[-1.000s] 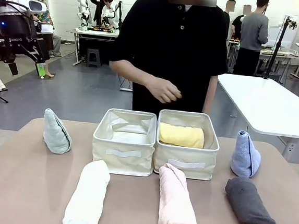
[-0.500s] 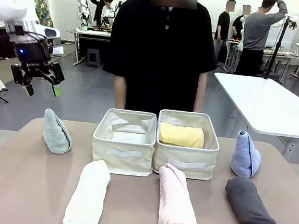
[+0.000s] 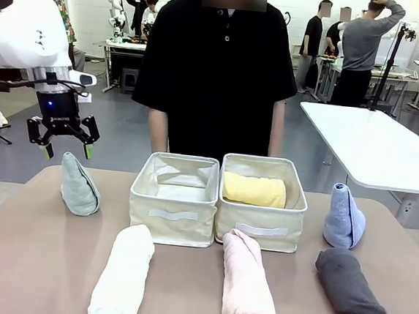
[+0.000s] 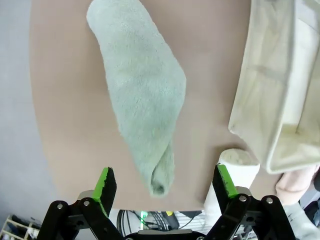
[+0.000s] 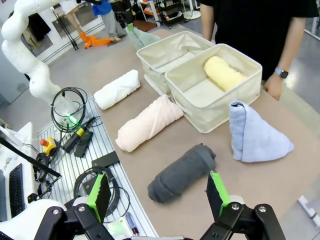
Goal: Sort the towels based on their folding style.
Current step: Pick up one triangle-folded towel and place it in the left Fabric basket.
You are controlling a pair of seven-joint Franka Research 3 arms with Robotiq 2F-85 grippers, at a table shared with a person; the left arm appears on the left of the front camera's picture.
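Left gripper point(image 3: 68, 152): you have brought it down and in from the upper left over the last second. It now hangs just above the tip of the pale grey-green cone towel point(image 3: 80, 186).
Left jaws: spread wide, holding nothing. In the left wrist view the green pads point(image 4: 105, 183) stand either side of the cone's narrow end point(image 4: 142, 105), clear of it.
Right gripper point(image 5: 158, 190): fingers wide apart and empty, looking over the table's right end.
Cone towels: grey-green at far left of the table point(image 3: 24, 258), light blue cone towel point(image 3: 345, 217) at far right. Neither has shifted.
Rolled towels: yellow roll point(image 3: 254, 190) lies inside the right bin point(image 3: 262, 231). The white roll point(image 3: 122, 274), pink roll point(image 3: 246, 285) and dark grey roll point(image 3: 351, 294) lie along the near edge, unmoved.
Left bin point(image 3: 173, 216): no towel seen inside.
Person point(image 3: 217, 69): the hand raised a second ago has dropped; both arms hang behind the bins.
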